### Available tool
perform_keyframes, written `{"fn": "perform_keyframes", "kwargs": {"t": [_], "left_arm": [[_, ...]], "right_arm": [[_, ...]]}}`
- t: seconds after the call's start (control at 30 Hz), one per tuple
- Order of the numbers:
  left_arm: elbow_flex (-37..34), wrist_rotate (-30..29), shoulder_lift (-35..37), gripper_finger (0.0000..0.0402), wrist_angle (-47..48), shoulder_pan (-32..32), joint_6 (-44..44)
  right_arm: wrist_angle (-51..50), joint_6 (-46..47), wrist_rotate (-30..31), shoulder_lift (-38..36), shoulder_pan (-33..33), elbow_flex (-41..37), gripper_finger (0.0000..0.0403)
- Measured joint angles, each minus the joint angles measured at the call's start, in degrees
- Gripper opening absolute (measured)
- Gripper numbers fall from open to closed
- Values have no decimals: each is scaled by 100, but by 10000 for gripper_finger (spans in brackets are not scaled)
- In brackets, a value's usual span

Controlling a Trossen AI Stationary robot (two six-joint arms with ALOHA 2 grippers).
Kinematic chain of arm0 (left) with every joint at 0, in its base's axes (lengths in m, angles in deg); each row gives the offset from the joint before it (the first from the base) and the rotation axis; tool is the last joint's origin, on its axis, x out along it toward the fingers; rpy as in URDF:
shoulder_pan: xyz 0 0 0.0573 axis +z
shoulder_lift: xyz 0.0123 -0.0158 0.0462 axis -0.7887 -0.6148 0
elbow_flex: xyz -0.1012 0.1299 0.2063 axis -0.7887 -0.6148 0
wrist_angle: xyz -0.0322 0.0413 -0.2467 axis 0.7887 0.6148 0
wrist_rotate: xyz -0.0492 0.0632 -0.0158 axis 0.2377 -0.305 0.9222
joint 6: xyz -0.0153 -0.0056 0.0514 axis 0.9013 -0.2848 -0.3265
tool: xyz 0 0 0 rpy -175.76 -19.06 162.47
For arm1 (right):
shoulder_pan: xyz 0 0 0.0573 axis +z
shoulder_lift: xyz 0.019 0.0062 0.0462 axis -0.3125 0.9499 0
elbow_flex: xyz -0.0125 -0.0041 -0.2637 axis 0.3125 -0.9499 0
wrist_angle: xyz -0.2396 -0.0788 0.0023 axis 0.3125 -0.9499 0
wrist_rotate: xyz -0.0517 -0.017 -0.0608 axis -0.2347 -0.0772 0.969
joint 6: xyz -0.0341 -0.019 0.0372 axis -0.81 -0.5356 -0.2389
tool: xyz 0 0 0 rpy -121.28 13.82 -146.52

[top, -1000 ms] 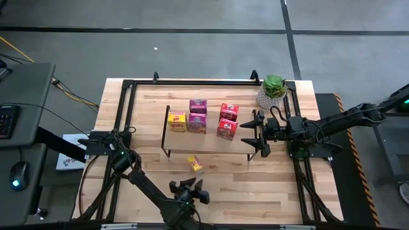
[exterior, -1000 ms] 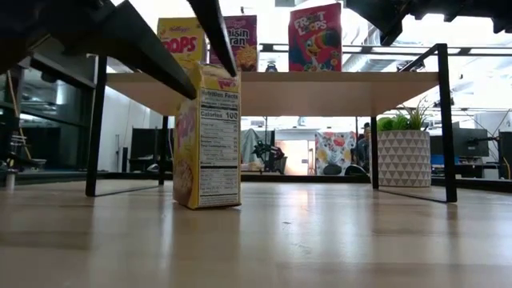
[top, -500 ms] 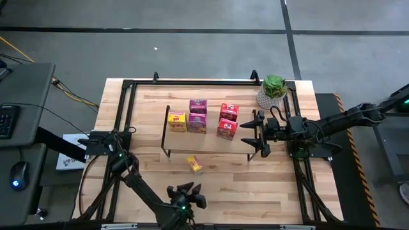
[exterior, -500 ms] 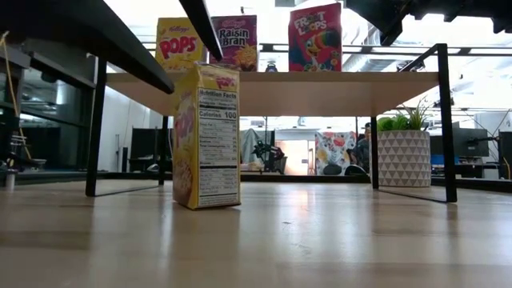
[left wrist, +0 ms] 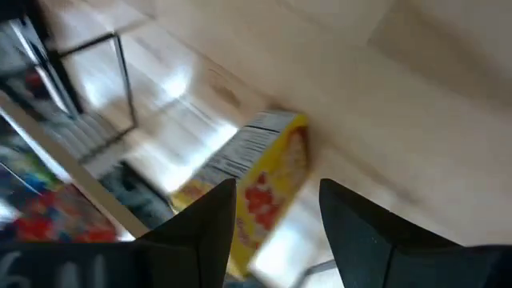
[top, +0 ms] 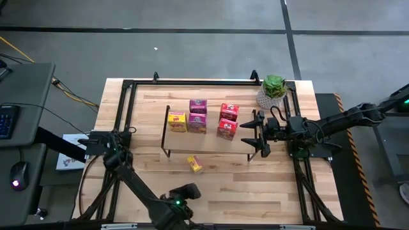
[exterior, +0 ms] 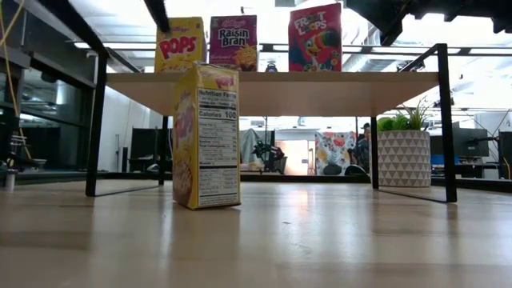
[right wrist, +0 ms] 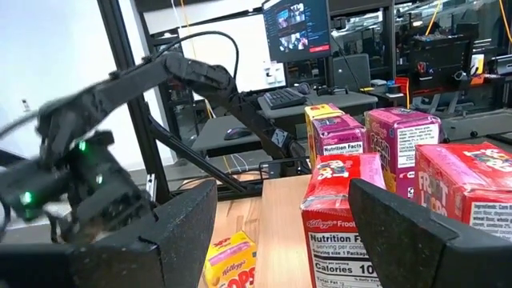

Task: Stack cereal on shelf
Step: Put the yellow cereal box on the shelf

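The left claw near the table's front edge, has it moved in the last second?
Yes. The left claw has pulled back toward the wooden table's front edge, away from the small yellow cardboard cereal box.

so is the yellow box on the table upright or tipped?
Upright: the yellow Pops box stands on its base on the table, in front of the shelf.

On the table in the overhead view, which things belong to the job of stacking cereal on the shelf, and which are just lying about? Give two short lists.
Part of the job:
- shelf
- five cereal boxes on the shelf, such as the yellow box
- loose yellow box on the table in front of the shelf
- left gripper, near the table's front edge
- right gripper, open at the shelf's right end

Just lying about:
- potted plant
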Motion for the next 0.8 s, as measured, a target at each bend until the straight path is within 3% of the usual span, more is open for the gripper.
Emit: {"fn": "perform_keyframes", "kwargs": {"t": [0.23,0.33,0.43,0.53,0.63,0.73,0.8], "left_arm": [[0,812,992,172,-182,-39,2746],[-95,564,1523,172,-374,-82,3661],[-526,-213,2111,172,-1035,-227,3958],[-1358,-923,2706,172,-1948,-432,3760],[-2528,-1224,3291,172,-2965,-551,3688],[-3869,-1157,3816,172,-4252,-529,3694],[-4615,-766,4083,172,-5071,-411,3391]], "right_arm": [[22,0,0,1,0,0,275],[22,3,0,2,0,0,275],[22,65,-9,2,1,0,275],[22,138,-118,2,-1,0,275],[22,131,-252,2,-1,0,275],[24,110,-258,0,1,0,275],[23,107,-234,2,0,0,275]]}}
